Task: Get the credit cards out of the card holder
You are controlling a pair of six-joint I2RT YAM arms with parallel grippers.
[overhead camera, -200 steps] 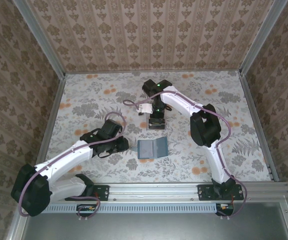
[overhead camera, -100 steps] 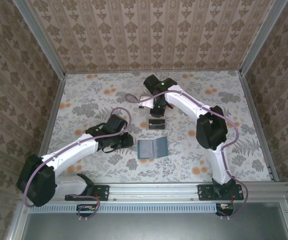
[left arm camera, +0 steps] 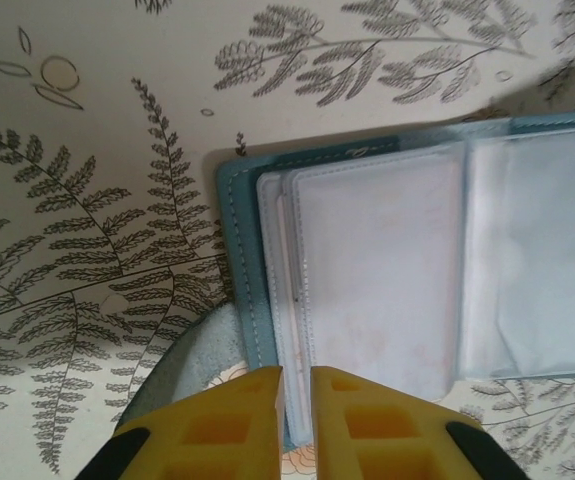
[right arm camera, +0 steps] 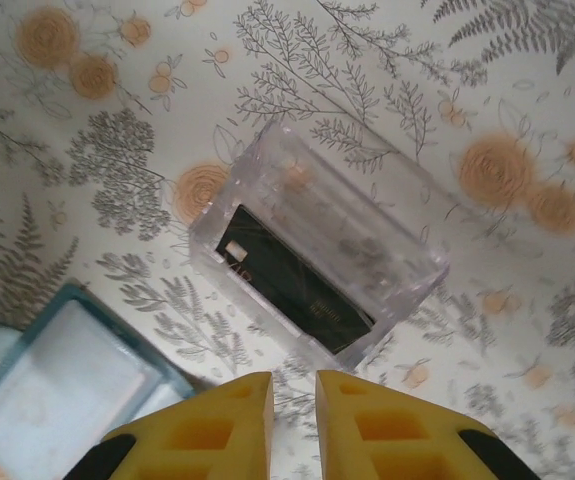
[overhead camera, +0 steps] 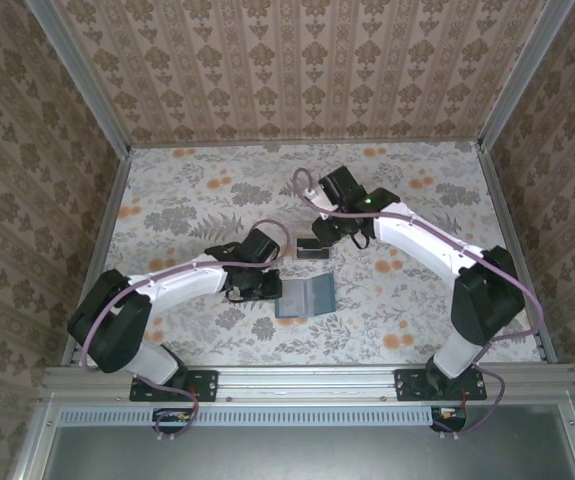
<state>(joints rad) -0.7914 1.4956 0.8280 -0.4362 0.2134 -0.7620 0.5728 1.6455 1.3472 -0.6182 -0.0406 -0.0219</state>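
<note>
The teal card holder (overhead camera: 304,298) lies open on the table, its clear sleeves facing up. No credit card shows inside the sleeve on the holder's teal left panel (left arm camera: 235,260). My left gripper (left arm camera: 297,372) is at that panel's near edge, its yellow fingers closed to a slit with the stitched sleeve edge between them. It meets the holder's left side (overhead camera: 272,283). A dark credit card (right arm camera: 297,280) lies in the clear plastic box (right arm camera: 367,220). My right gripper (right arm camera: 294,378) hovers above the box with a narrow gap and nothing in it, and the holder's corner (right arm camera: 57,390) shows at lower left.
The clear box (overhead camera: 314,247) stands just behind the holder, under the right gripper (overhead camera: 329,228). Patterned walls and metal rails close in the floral table on all sides. Open tabletop lies to the left, to the right and towards the back.
The left arm has swung right to the holder's left edge and its fingers have narrowed. The right arm has risen, with its gripper still over the box.
</note>
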